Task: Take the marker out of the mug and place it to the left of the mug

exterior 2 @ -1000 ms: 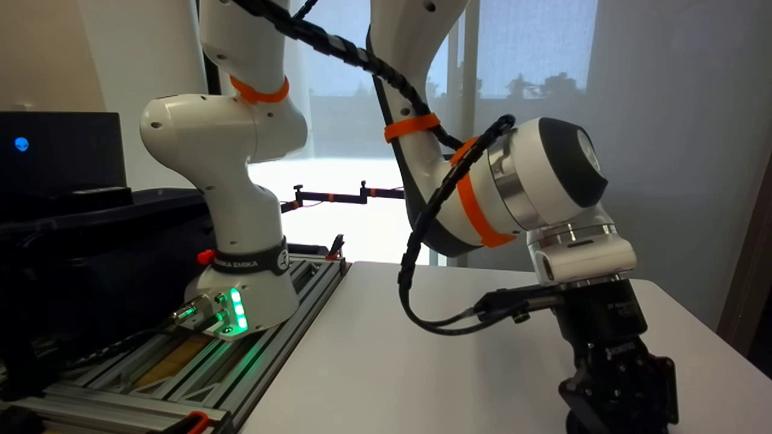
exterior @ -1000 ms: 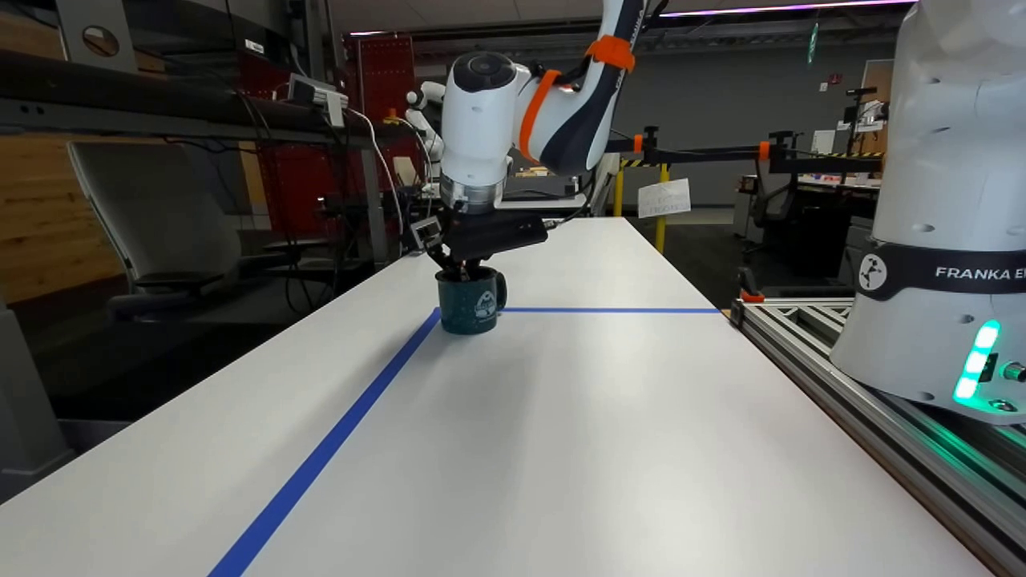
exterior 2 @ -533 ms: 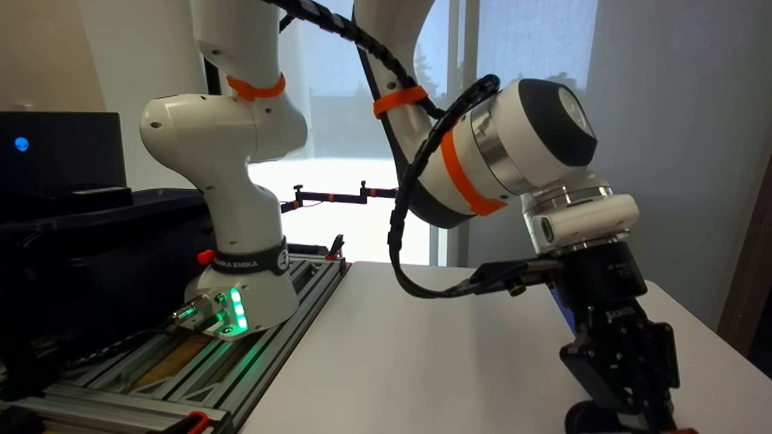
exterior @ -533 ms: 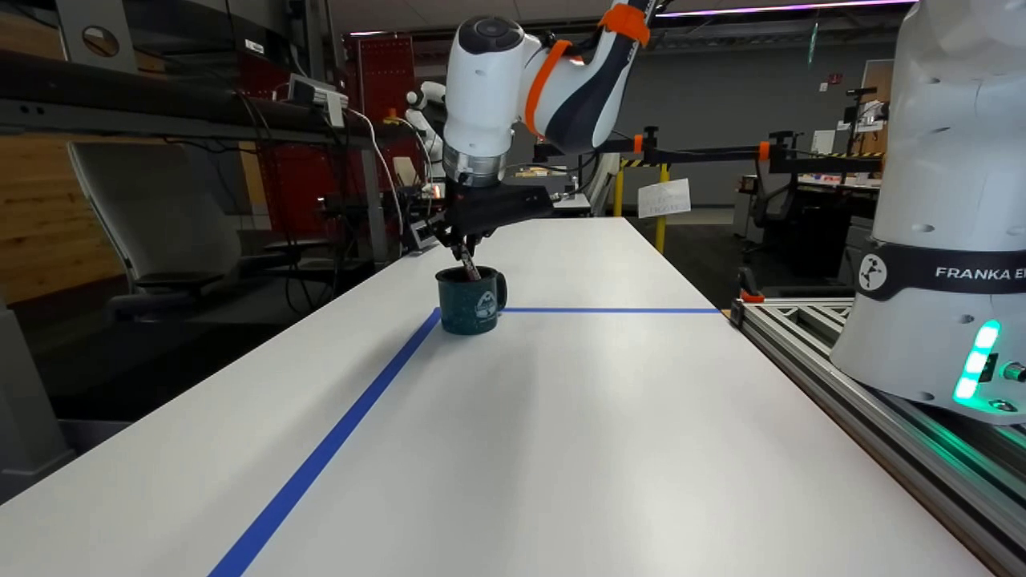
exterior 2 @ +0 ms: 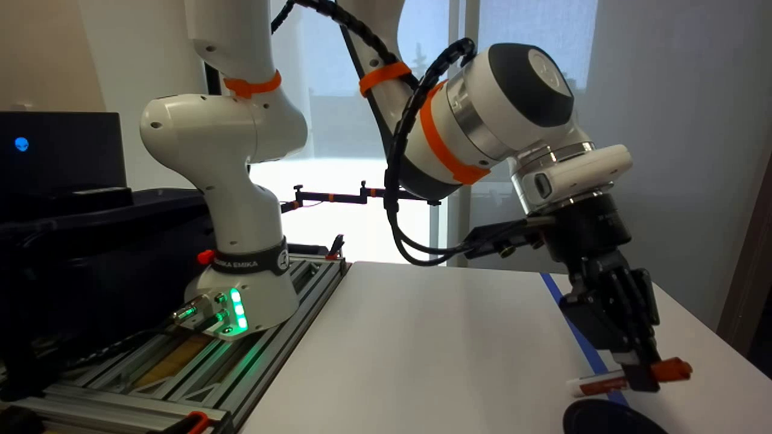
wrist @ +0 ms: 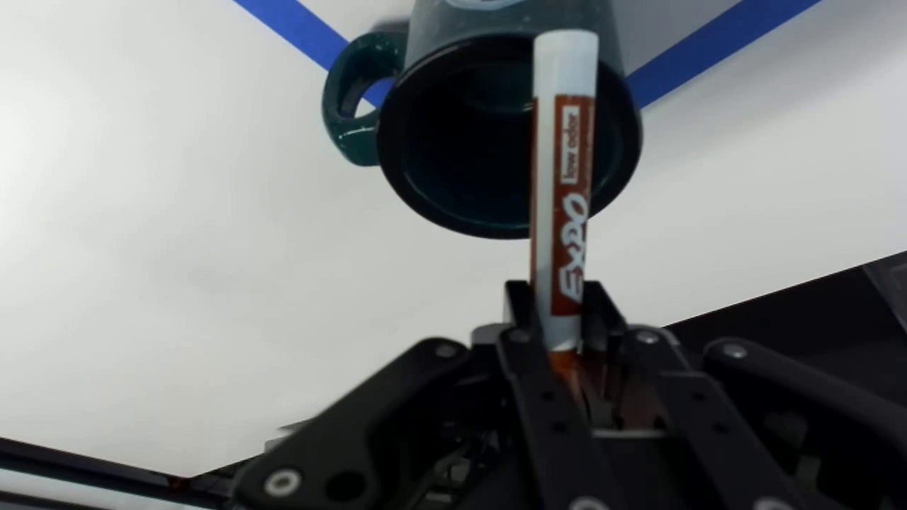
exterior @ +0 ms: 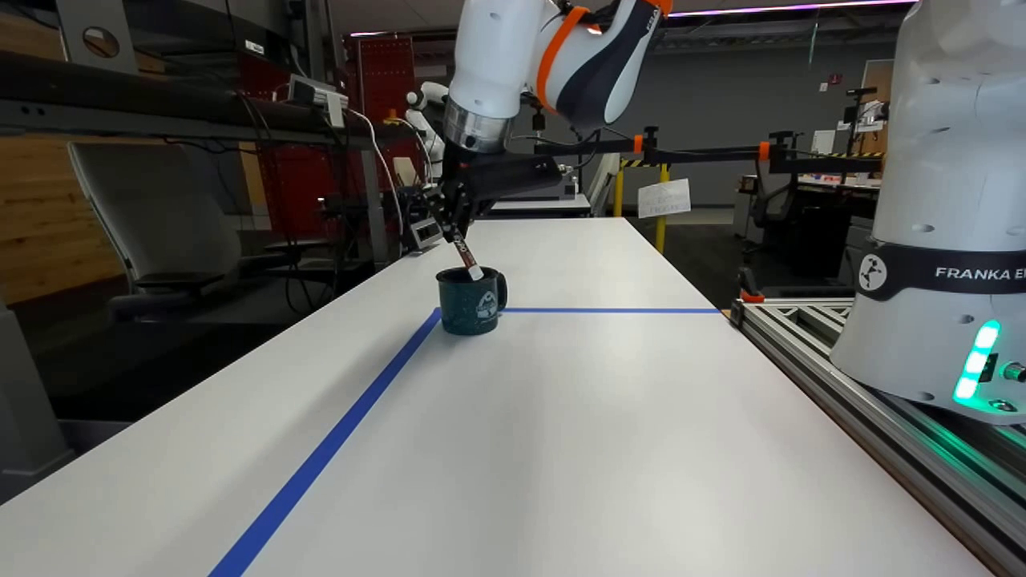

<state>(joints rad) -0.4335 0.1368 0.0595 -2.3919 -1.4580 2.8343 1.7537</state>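
Note:
My gripper (exterior: 455, 231) is shut on the marker near its orange-red end. It also shows in an exterior view (exterior 2: 640, 375) and in the wrist view (wrist: 556, 301). The marker (exterior: 465, 255) is white and reddish-brown and tilts, its white end lower. In an exterior view the marker (exterior 2: 603, 384) shows just above the mug's rim. In the wrist view the marker (wrist: 563, 156) crosses in front of the mug's opening. The dark teal mug (exterior: 469, 306) stands upright on the table; in an exterior view only the top of the mug (exterior 2: 609, 418) shows. The mug (wrist: 460, 142) is in the wrist view.
The white table (exterior: 577, 417) bears blue tape lines (exterior: 353, 429) that meet by the mug. The mug's handle (wrist: 358, 99) sticks out at its side. The robot base (exterior: 938, 336) stands on a metal rail frame (exterior: 842, 417) along the table edge.
My gripper has risen and drawn the marker up from inside the mug, and its tilt has changed. The marker shows more and more above the rim. The mug has stayed in place.

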